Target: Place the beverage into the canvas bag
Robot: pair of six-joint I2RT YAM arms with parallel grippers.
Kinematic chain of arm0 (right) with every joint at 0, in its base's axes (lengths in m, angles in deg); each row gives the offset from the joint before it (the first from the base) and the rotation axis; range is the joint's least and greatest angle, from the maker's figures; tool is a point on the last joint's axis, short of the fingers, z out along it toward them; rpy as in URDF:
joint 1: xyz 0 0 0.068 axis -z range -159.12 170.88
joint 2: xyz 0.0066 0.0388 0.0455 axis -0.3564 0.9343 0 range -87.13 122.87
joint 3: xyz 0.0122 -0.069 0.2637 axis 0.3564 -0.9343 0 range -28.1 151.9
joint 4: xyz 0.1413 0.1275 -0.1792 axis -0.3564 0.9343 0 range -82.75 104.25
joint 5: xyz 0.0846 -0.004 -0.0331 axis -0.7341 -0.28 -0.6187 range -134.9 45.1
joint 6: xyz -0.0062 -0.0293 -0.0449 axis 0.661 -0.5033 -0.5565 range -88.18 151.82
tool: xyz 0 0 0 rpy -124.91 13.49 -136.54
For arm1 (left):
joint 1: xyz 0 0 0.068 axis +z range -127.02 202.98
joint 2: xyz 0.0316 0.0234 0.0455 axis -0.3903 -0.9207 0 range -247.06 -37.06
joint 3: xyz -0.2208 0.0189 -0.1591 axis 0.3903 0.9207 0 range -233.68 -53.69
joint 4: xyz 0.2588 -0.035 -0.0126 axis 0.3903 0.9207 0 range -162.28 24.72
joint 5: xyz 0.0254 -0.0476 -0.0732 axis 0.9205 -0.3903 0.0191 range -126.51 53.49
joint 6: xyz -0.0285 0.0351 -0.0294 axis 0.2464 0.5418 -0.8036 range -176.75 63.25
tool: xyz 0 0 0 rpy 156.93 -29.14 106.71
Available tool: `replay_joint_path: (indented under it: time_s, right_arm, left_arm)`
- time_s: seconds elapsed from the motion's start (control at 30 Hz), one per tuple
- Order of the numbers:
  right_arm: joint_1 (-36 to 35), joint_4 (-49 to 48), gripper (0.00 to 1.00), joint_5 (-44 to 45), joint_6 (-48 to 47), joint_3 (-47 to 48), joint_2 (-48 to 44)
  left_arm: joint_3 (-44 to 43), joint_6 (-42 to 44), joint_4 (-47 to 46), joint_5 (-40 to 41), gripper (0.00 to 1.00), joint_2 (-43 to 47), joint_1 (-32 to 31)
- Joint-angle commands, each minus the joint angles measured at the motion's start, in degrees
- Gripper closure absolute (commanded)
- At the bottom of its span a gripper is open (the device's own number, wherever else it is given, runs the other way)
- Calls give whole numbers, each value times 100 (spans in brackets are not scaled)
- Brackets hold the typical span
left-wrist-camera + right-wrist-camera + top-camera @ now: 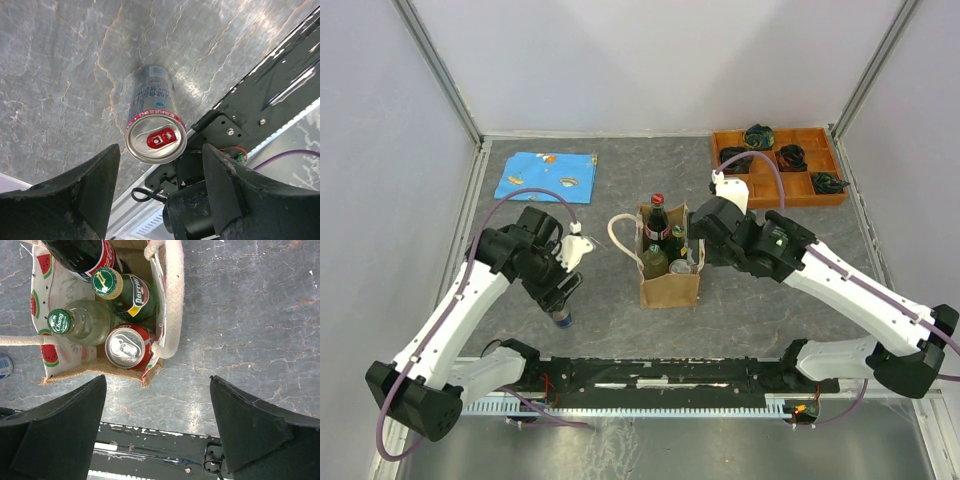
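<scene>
Rookie: Overhead view first, which step is this? I see the slim can (561,319) standing on the table (620,200) near the front edge, left of the middle. It's well apart from the bag (670,288) in the centre.

Regular: I'd call it the pickup, not done yet. The left gripper (563,292) hangs right over the slim can. The right gripper (697,240) sits just beside the bag's right side. The blue cloth (548,175) in the far left corner and the orange tray (778,165) in the far right corner don't matter here.

Rookie: And the left wrist view?

Regular: Its jaws are spread, with one finger (95,190) on each side of the can's top and neither touching it, as far as I can tell. The can is upright, pull tab facing the camera. My guess for the next move: go lower so the pads sit around the body, squeeze, then lift straight up.

Rookie: Right wrist?

Regular: Spread too, holding nothing, looking down into the bag. Three bottles (125,290) and a red can (127,352) already sit in there, and a rope handle (172,300) lies along one edge. It looks like a tight fit, so the drop will probably need careful aim at whatever gap is left. I can't tell how much room that is.
</scene>
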Motion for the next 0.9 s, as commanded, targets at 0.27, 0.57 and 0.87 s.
replay_joint_path:
  time_s: [0.27,0.57,0.87]
  right_arm:
    - [-6,53,8,179,150,-55,-222]
    - [-3,9,8,151,169,-146,-250]
    - [-3,-28,8,160,251,-307,-372]
  left_arm:
    - [848,523,-477,468,26,200,17]
    - [957,333,-908,404,25,132,18]
    - [1166,291,-1107,322,37,23,21]
